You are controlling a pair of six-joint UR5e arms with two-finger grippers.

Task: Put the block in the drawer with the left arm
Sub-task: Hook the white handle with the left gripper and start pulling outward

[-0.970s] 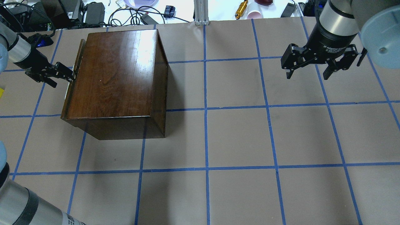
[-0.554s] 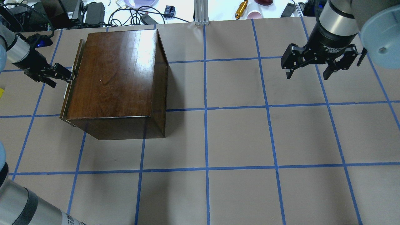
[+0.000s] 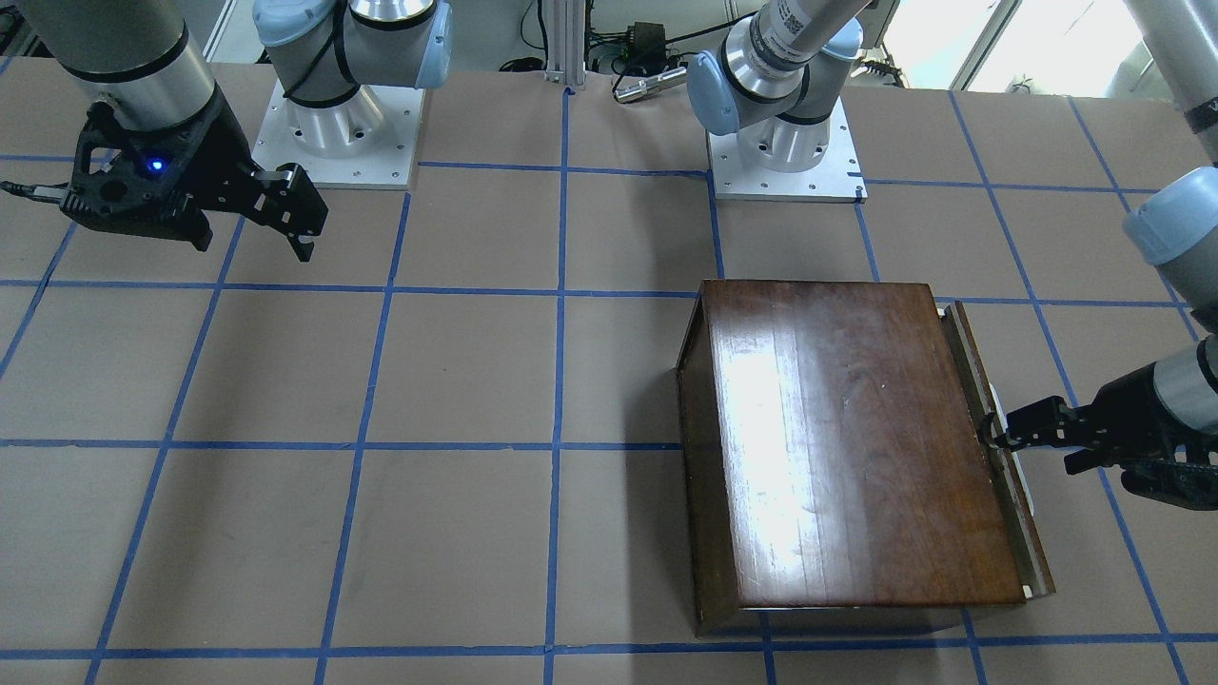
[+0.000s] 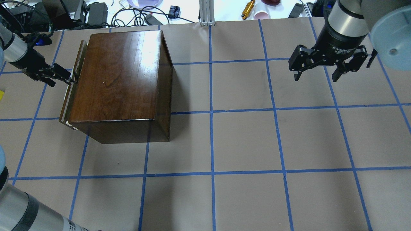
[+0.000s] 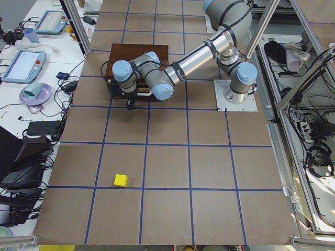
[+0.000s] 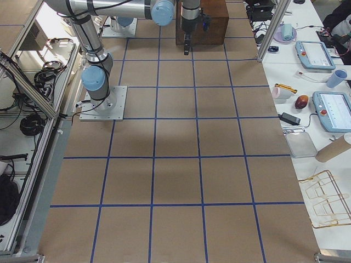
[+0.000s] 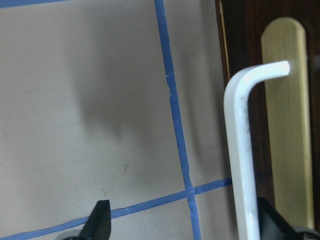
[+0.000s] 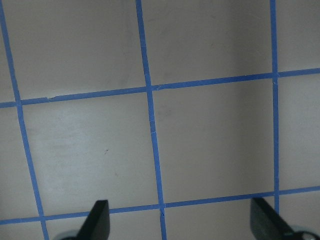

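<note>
The glossy dark-brown box [image 4: 118, 73] stands at the table's left, at the right in the front view [image 3: 856, 438]. Its drawer [image 4: 68, 99] is a narrow gap out on the side facing my left arm, front tilted. My left gripper [image 4: 62, 80] is at the drawer front [image 3: 1023, 533]. In the left wrist view its jaws stand wide apart [image 7: 182, 225], and the white pull [image 7: 240, 150] lies against the right-hand finger, hooked, not clamped. The yellow block [image 5: 121, 180] lies on the table well to the left of that gripper, a sliver at the overhead edge [image 4: 1, 95]. My right gripper [image 4: 316, 77] hangs open and empty, far right.
Blue tape lines grid the brown table [image 4: 244, 141]. Cables, power bricks and small items lie past the far edge [image 4: 135, 12]. Both arm bases [image 3: 333, 133] stand at the robot's side.
My left gripper has moved left, away from the box, and the drawer front has slid a little further out with it. The right arm has not moved.
</note>
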